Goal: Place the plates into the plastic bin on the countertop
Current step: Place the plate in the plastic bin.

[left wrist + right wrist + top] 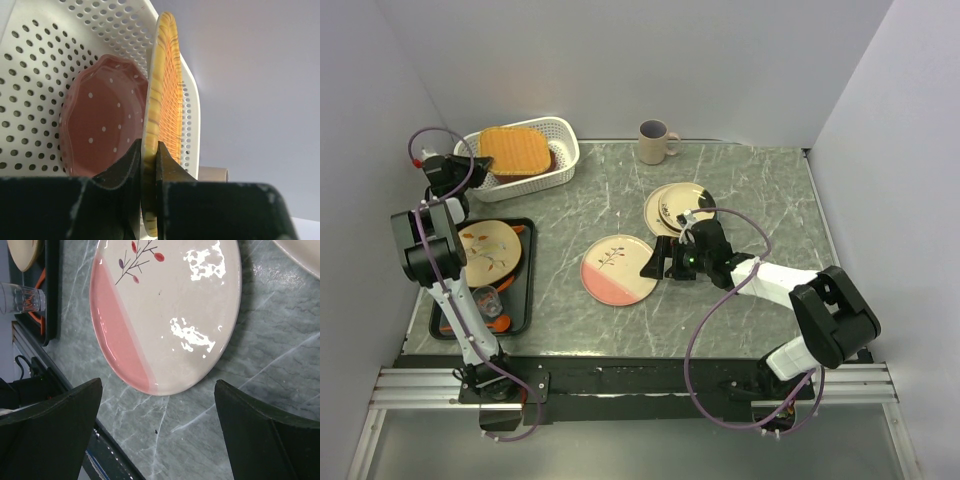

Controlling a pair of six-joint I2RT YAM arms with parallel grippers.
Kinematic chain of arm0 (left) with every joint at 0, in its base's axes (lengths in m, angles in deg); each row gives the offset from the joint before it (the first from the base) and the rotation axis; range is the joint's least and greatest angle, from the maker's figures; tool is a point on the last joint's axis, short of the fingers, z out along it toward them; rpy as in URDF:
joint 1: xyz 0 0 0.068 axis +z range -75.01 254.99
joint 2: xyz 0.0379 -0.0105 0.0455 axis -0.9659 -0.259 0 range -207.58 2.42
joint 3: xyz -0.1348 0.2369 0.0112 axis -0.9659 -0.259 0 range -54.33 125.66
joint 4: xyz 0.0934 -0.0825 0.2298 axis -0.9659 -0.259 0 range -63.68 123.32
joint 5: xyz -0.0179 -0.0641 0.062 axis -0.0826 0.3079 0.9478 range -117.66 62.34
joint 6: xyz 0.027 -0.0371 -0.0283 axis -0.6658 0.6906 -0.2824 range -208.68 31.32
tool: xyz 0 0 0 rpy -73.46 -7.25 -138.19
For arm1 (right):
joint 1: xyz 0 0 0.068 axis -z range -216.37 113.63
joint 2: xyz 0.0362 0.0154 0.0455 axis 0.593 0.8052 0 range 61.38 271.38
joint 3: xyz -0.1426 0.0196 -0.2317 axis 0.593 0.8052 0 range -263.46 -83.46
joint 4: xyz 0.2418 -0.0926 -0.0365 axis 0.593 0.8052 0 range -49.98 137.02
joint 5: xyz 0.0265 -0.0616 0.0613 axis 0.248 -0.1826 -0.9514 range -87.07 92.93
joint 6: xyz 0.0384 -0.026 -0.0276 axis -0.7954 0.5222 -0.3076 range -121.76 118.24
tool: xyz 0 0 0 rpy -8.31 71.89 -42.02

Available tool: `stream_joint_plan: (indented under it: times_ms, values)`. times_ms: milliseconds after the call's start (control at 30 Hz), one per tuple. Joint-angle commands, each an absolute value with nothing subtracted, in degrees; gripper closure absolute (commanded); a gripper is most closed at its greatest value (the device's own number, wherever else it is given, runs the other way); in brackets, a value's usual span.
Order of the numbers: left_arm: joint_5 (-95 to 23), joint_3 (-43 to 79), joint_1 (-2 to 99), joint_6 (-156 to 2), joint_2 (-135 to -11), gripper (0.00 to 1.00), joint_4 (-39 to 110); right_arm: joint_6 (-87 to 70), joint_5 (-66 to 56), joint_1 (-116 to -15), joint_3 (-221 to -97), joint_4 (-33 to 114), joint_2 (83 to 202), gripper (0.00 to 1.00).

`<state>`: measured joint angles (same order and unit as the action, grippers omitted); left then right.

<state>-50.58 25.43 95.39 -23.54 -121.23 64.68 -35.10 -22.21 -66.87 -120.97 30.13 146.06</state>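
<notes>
The plates sit in several places. The tan-orange plate [167, 100] is held nearly flat over the plastic bin [565, 150], and my left tool [150, 155] is pinched tight on its rim. The pink dotted plate [105, 125] already leans inside against the perforated wall. The half-pink twig plate [170, 315] lies flat on the tabletop [770, 200], and my right tool [658, 262] hovers just beside its edge, spread wide and holding nothing. A stacked pair [678, 208] lies beyond it, and a cream plate [485, 248] rests on the black tray [525, 290].

I judge these to be glazed ceramic: stiff, fairly heavy, slick and easy to chip. The glare on the twig plate suggests a slippery face, so I'd take it by the raised rim, one finger under and one over. Since it lies flat, getting a finger beneath may be the hard part.
</notes>
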Motion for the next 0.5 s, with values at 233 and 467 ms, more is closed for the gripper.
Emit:
stream_joint_plan:
  times_ms: [233,467]
  values:
    - [-54.38,31.62,94.59,-24.26,-123.61,0.99,68.48,-35.07,-23.61,-67.48,-123.1,28.07,146.37,0.0]
    - [-53.24,33.11,93.44,-26.63,-123.88,0.99,65.5,-35.07,-23.79,-67.57,-122.92,28.06,146.37,0.0]
